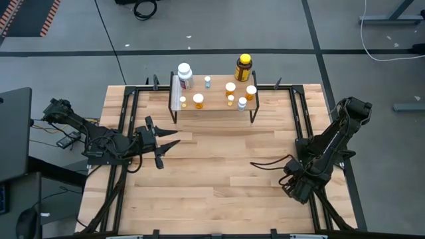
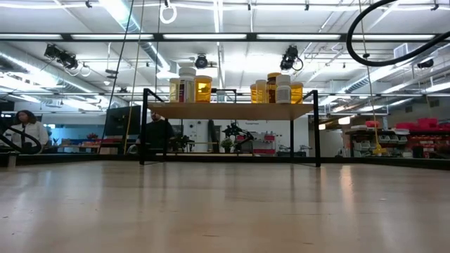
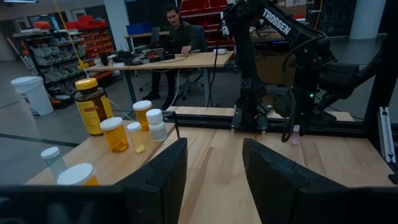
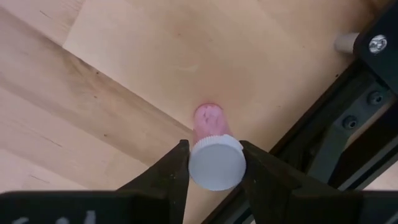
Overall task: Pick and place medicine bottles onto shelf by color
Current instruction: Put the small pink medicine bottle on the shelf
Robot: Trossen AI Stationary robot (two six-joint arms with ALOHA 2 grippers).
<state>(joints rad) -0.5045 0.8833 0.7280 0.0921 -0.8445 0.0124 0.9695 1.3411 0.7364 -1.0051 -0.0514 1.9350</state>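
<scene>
Right wrist view: my right gripper [image 4: 214, 163] has its two dark fingers pressed on the white cap of a small pink bottle [image 4: 209, 122] standing on the table beside the black frame rail. I judge a firm, centred squeeze matters before lifting, since the cap is round and could roll out.

High view: the right arm folds low near the table's right edge; the left gripper [image 1: 166, 143] waits left of centre, fingers narrowly parted and empty. The shelf [image 1: 214, 106] stands at the far edge, carrying a large white bottle [image 1: 184, 73] leftward and amber bottles [image 1: 243, 67] at both ends.

Left wrist view: a person sits at a desk beyond.

Low view: the pale wooden tabletop [image 2: 225, 211] stretches smooth toward a bright workshop.
</scene>
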